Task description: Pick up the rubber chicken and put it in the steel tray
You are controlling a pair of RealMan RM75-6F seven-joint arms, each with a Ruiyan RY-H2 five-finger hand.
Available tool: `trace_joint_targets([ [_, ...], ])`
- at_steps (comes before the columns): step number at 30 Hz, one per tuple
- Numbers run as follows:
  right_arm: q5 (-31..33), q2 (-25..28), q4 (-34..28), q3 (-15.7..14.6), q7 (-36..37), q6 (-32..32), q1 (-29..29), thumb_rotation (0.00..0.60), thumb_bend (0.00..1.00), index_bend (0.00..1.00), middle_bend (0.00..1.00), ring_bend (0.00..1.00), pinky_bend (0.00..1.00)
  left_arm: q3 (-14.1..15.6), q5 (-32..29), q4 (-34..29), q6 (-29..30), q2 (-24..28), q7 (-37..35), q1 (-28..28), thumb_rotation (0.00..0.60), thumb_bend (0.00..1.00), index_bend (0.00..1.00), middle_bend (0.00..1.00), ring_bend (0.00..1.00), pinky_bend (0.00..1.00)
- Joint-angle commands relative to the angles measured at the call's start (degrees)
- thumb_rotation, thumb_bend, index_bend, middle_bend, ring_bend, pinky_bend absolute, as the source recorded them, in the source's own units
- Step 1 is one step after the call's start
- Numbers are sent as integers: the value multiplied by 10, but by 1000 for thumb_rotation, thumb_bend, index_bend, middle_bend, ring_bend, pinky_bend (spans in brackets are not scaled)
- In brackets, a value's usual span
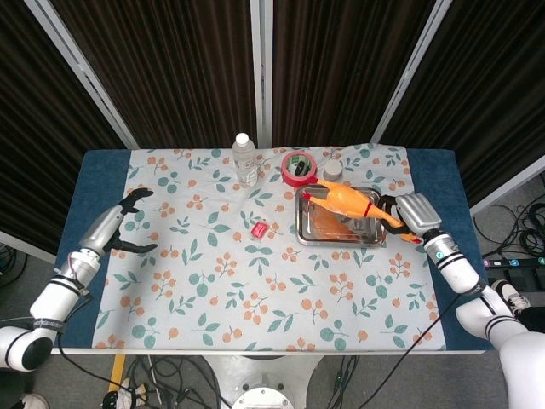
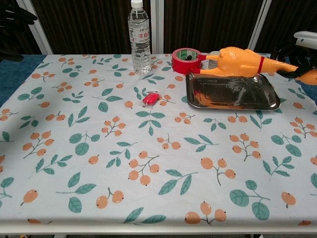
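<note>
Head view: rubber chicken [image 1: 345, 201] over the steel tray [image 1: 339, 230], at the far right of the floral cloth [image 1: 213, 281], held by its neck in the right hand [image 1: 407, 217]; left hand [image 1: 115, 227] at the left edge, fingers spread, holding nothing. Chest view: chicken just above the tray's far rim, body reflected in the steel; water bottle [image 2: 139, 35] with a red-lettered label, unreadable; red tape roll [image 2: 186, 60] left of the tray; small red object [image 2: 150, 99] near centre.

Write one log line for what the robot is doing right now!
right hand holds rubber chicken | chicken over steel tray | not released | left hand open, idle
</note>
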Motion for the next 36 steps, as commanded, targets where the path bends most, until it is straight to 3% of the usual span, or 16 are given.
trace_joint_targets([
  [1,-17,-35,47,-15,32,-8,-5,600,150,828,699,541,678,-2,-2,2,-2,-2,1,-1,600,161,162,130,105,209],
  [3,-25,-41,61,-23,50,-17,-3,600,67,619,548,391,524,-2,-3,3,-6,-1,0,-1,600,160,162,130,105,209],
  [5,-28,-44,69,-26,65,-23,-1,600,10,337,368,219,362,-2,-3,3,-8,0,-1,-1,600,159,162,130,106,209],
  [7,-30,-46,77,-27,74,-25,0,600,0,137,247,119,271,-1,-1,5,-10,2,-1,0,600,159,162,130,105,209],
  [10,-31,-48,87,-28,75,-31,1,600,0,10,162,62,226,-1,-1,7,-7,2,-1,4,600,159,162,130,105,209],
  [15,-29,-44,90,-27,60,-46,3,600,0,0,84,3,148,-2,-1,12,-6,-1,-2,6,600,159,162,130,105,209],
  [23,-23,-37,69,-20,21,-61,8,600,0,0,0,0,24,-5,-1,15,-1,-2,-2,10,600,159,162,130,105,209],
  [28,-19,-39,60,-15,-59,-66,10,600,0,0,0,0,0,-8,-4,17,-2,-2,-3,11,600,159,162,130,105,209],
  [36,10,-39,20,19,-178,-72,24,600,0,0,0,0,0,-9,-3,19,1,-3,-6,16,600,158,162,130,105,209],
])
